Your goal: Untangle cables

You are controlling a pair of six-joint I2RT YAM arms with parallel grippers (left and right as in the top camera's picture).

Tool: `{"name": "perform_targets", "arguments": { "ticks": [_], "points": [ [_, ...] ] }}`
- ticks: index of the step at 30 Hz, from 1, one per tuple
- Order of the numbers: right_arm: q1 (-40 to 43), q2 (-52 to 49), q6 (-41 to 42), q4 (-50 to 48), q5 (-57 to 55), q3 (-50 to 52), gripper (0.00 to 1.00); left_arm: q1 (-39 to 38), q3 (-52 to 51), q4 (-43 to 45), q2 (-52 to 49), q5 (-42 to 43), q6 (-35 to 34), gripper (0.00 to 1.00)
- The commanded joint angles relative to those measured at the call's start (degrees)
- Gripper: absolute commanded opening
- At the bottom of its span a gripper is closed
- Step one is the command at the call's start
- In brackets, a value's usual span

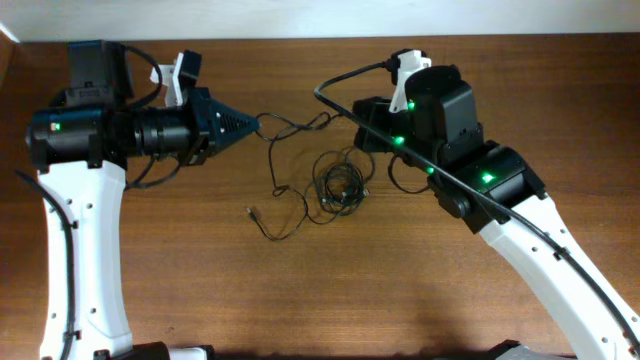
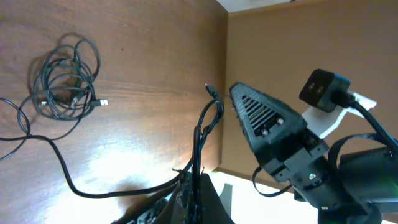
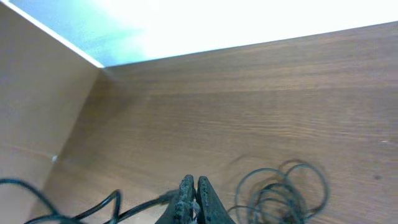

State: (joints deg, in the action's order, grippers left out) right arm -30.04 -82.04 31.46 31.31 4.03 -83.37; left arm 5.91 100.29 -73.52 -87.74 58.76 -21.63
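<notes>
The cables lie mid-table. A small coiled bundle [image 1: 340, 185] [image 2: 65, 81] [image 3: 280, 193] rests on the wood. One loose cord [image 1: 278, 170] trails off to a plug end [image 1: 250, 211]. My left gripper [image 1: 254, 122] [image 2: 196, 177] is shut on a thin black cord [image 2: 202, 134]. That cord runs right and ends in a small plug [image 2: 210, 91]. My right gripper [image 2: 232, 88] [image 3: 194, 182] is shut. The cord's plug end [image 3: 168, 199] lies just beside its left finger, and I see nothing pinched between the jaws. From overhead the right arm hides most of this gripper.
The brown wooden table [image 1: 150, 290] stretches to a back edge against a pale wall [image 3: 217, 25]. Both white arm bases [image 1: 85, 260] [image 1: 560, 270] stand along the front corners. A thick black robot cable [image 1: 340, 85] arches over the right arm.
</notes>
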Motion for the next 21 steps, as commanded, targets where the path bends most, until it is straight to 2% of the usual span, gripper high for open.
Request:
{"name": "perform_targets", "arguments": {
  "ticks": [1,5,6,9,12,18,21],
  "points": [
    [0.11,-0.09,-1.18,-0.15,-1.25,-0.63,0.04,0.26,0.24,-0.74,0.44,1.64,4.26,0.0],
    [0.11,-0.07,-1.01,-1.66,10.12,-0.66,0.07,0.11,0.24,-0.04,0.44,-0.42,6.56,0.0],
    [0.11,-0.07,0.44,-2.56,14.8,-0.66,0.16,0.11,0.26,0.66,0.44,-0.39,5.99,0.0],
    [0.11,-0.07,5.84,-3.3,19.17,-0.66,0.35,0.11,0.26,2.1,0.44,0.17,2.56,0.0],
    [0.11,-0.07,8.02,-3.37,21.09,-0.66,0.43,0.09,0.26,3.72,0.44,0.37,2.64,0.0],
    [0.04,-0.09,8.04,-3.15,21.97,-0.63,0.47,-0.57,0.26,4.31,0.44,0.44,7.43,0.0],
    [0.0,-0.09,8.04,-2.78,21.66,-0.63,0.47,-1.86,0.26,4.9,0.44,4.7,7.43,0.0]
  ]
}}
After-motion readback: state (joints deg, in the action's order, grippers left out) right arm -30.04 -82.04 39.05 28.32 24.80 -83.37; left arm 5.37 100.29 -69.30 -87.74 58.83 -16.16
